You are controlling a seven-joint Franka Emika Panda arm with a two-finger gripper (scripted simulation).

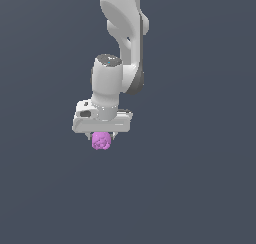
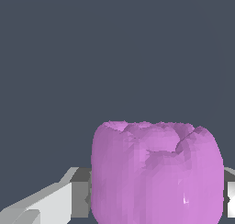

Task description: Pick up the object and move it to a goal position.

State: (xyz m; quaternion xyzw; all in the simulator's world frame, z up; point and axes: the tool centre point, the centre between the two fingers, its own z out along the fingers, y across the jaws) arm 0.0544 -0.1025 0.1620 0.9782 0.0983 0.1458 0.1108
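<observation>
The object point(image 1: 101, 142) is a small magenta-purple lump with swirled folds. In the exterior view it sits directly under the white hand of my gripper point(image 1: 102, 137), narrower than the hand. In the wrist view the object point(image 2: 153, 172) fills the space between the two fingers point(image 2: 59, 202), which press against its sides. The gripper is shut on the object. The fingertips show on either side of the object. No goal position shows in either view.
The white arm point(image 1: 125, 33) reaches down from the top of the exterior view. Around it there is only a uniform dark grey-blue surface point(image 1: 200, 188), with no other objects or edges in sight.
</observation>
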